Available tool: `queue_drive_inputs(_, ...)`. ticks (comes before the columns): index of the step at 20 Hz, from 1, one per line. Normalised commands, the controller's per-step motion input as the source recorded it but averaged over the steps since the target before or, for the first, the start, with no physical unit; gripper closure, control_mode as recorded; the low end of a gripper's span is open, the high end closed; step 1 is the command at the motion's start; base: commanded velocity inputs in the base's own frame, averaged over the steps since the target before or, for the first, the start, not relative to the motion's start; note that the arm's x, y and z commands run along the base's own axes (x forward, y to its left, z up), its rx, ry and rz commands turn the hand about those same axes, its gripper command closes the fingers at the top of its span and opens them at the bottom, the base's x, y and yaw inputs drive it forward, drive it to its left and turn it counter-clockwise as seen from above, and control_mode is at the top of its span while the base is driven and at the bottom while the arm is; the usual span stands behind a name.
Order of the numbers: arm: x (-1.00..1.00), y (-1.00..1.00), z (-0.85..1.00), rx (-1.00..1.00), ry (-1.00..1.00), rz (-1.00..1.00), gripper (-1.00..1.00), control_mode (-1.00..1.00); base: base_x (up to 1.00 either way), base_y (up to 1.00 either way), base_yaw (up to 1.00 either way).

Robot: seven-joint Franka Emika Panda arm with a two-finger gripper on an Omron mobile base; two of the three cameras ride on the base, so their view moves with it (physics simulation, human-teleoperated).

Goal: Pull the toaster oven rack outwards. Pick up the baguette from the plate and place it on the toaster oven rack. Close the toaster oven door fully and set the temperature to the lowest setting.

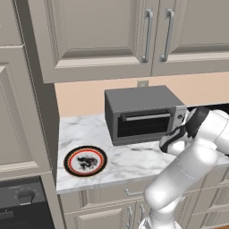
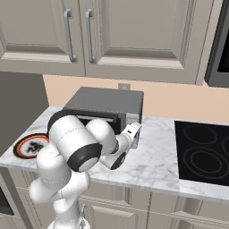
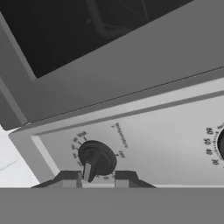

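We have the gripper point(image 3: 92, 180) at the toaster oven point(image 1: 144, 112) on the bench, fingers narrowed around its temperature knob point(image 3: 96, 158) (small, stiff, probably slick); pinch its raised rib.

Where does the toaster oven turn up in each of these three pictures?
Left base view: the toaster oven stands at centre on the marble counter, right of the plate.
Right base view: it sits left of centre, partly behind the white arm.
Hand view: close up, its silver knob panel and door above.
Shared landmark: that knob panel at the oven's right end.
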Motion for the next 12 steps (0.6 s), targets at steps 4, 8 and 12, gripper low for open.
queue_drive_inputs(4,0.0,0.0,0.0,0.0,0.0,0.0,1.0,-1.0,0.0,0.0,0.0)
queue_drive_inputs(8,0.0,0.0,0.0,0.0,0.0,0.0,-1.0,-1.0,0.0,0.0,0.0)
queue_drive_inputs(12,-0.01,0.0,0.0,0.0,-0.01,0.0,-1.0,-1.0,0.0,0.0,0.0)
